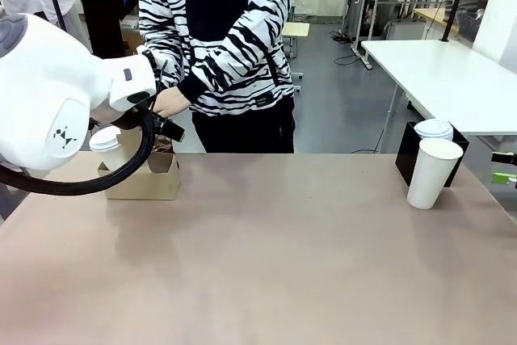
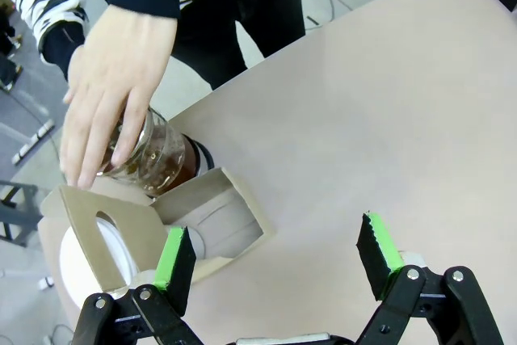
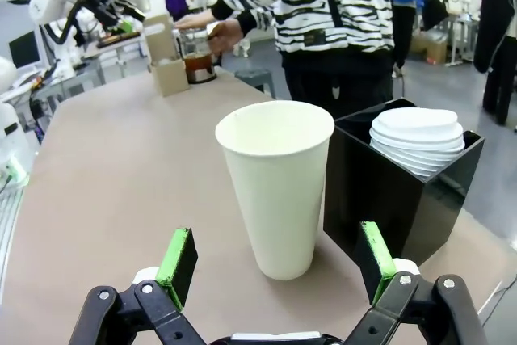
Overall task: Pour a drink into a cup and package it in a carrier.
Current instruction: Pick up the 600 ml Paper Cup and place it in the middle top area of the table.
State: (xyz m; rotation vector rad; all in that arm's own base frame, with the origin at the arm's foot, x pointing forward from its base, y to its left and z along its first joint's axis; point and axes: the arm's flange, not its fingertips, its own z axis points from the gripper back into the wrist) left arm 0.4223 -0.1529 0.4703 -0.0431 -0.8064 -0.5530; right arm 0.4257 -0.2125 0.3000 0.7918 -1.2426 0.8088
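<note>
While the person's hand (image 2: 113,86) rests over the jug (image 2: 157,155) at the table's far left, the left pincer (image 2: 275,238) hangs just above the carrier (image 2: 234,204) with its jaws spread wide and nothing between them. One pocket of the carrier holds a lidded cup (image 1: 105,141); the pocket nearer the jug looks vacant. The dark drink (image 2: 182,169) shows through the jug's glass, so there is liquid left to pour.

By my reading, the job is about half done: one cup is filled, capped and packed. The plain cup (image 3: 275,183) at the far right stands uncapped, with no drink visible inside, just beside the black box (image 3: 388,191) of lids (image 3: 416,131). It needs pouring, a lid and a seat in the free pocket. The right pincer (image 3: 276,236) faces this cup, jaws fully apart, gripping nothing.

The carrier sits close to the far-left edge and the cup and box close to the right edge, so neither side forgives a nudge outward. Between them the table (image 1: 283,240) is bare, giving wide room for carrying the cup across.
</note>
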